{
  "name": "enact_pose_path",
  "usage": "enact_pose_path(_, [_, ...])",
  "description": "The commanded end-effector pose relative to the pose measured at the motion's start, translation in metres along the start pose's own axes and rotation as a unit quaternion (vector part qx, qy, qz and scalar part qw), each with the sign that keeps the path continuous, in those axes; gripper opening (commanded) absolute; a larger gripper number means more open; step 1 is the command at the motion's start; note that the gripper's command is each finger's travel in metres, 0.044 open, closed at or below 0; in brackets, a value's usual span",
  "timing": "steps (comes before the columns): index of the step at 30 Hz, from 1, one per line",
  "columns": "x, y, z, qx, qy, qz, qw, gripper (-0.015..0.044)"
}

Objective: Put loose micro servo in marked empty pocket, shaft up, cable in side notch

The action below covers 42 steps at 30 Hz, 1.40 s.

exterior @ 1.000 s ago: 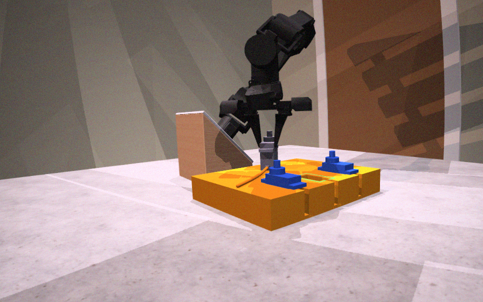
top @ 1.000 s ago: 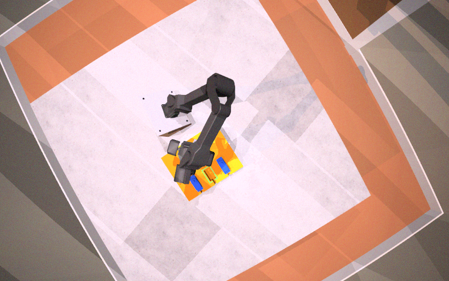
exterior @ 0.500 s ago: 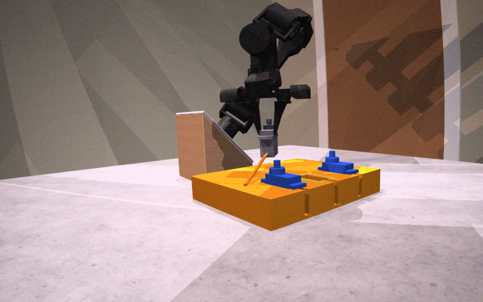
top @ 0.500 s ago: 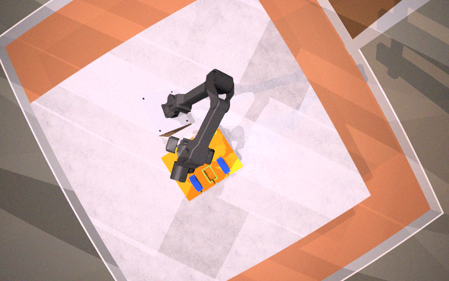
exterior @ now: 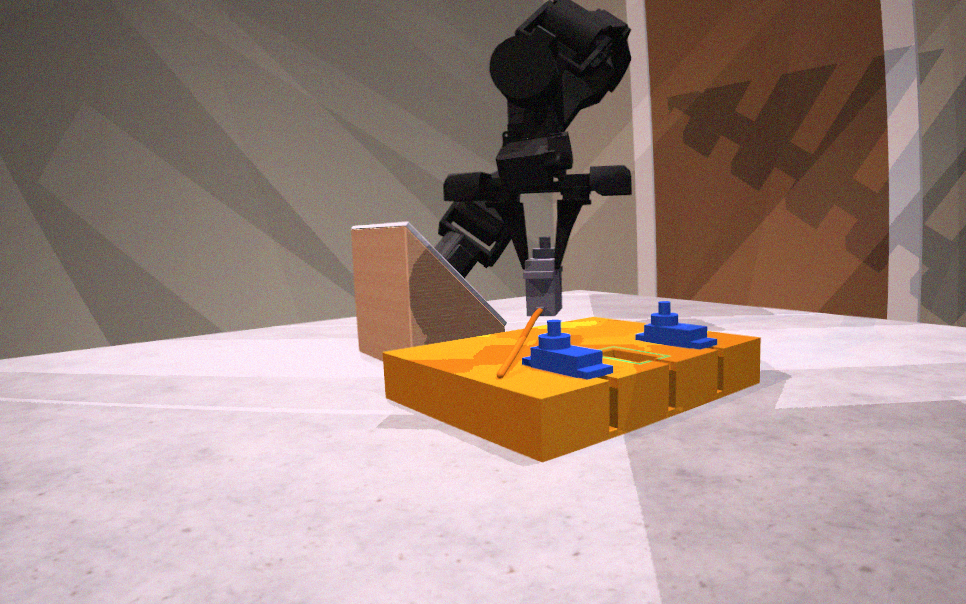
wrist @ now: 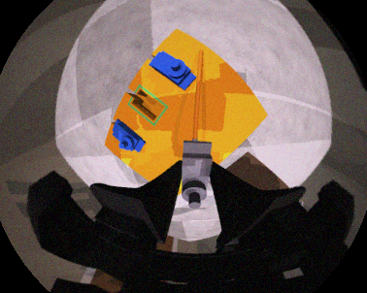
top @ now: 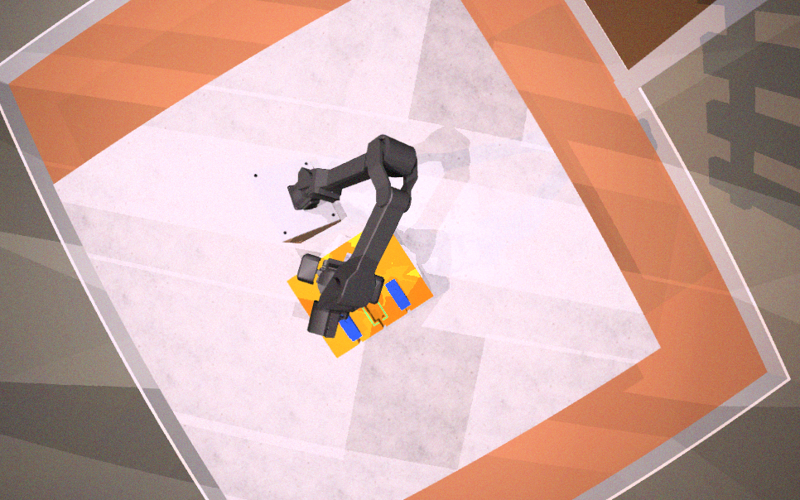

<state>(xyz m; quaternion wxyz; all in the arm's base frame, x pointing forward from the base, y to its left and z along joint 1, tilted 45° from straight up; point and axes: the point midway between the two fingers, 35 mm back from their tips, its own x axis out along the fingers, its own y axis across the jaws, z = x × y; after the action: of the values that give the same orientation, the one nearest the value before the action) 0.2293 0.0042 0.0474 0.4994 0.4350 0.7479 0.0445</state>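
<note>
Servo: while it hangs above the deck, the grey micro servo is pinched between the two dark fingers, upright, its output shaft pointing up between them; in the exterior view its bottom sits a little above the deck's top face, near the deck's back edge.
Gripper: the gripper is clenched on the servo body, pointing straight down; the wrist view shows the servo framed between both fingers.
Cable: an orange cable runs down from the servo's underside at a slant, and its far end rests on the deck's top, toward the deck's left edge as the exterior view has it.
Deck: the orange deck is a flat block lying on the pale table, near the table's middle in the top view.
Pocket: the marked pocket is a rectangular opening outlined in green, at the deck's front-right edge, with a notch cutting through that side wall; nothing sits in it.
Seated servos: two blue servos sit in the deck, one on each side of the pocket, shafts up.
Wedge: a brown wedge block stands on the table just behind the deck's back-left corner.
Arm: the dark arm reaches from its base over the deck's back edge.
</note>
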Motion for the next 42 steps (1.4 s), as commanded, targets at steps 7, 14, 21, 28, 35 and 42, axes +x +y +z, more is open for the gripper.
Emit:
enact_pose_path(7, [-0.002, 0.0107, 0.0128, -0.001, -0.004, 0.003, 1.0, 0.0])
enact_pose_path(14, [-0.0019, 0.0135, 0.0094, -0.028, -0.004, 0.003, 1.0, 0.0])
enact_pose_path(21, [-0.0019, 0.0135, 0.0094, -0.141, -0.004, 0.003, 0.99, 0.0])
enact_pose_path(28, [-0.0019, 0.0135, 0.0094, -0.258, -0.005, 0.002, 0.966, 0.0])
enact_pose_path(35, [-0.0019, 0.0135, 0.0094, -0.371, -0.005, 0.001, 0.929, 0.0])
enact_pose_path(42, [-0.0019, 0.0135, 0.0094, -0.425, -0.005, 0.001, 0.905, 0.0])
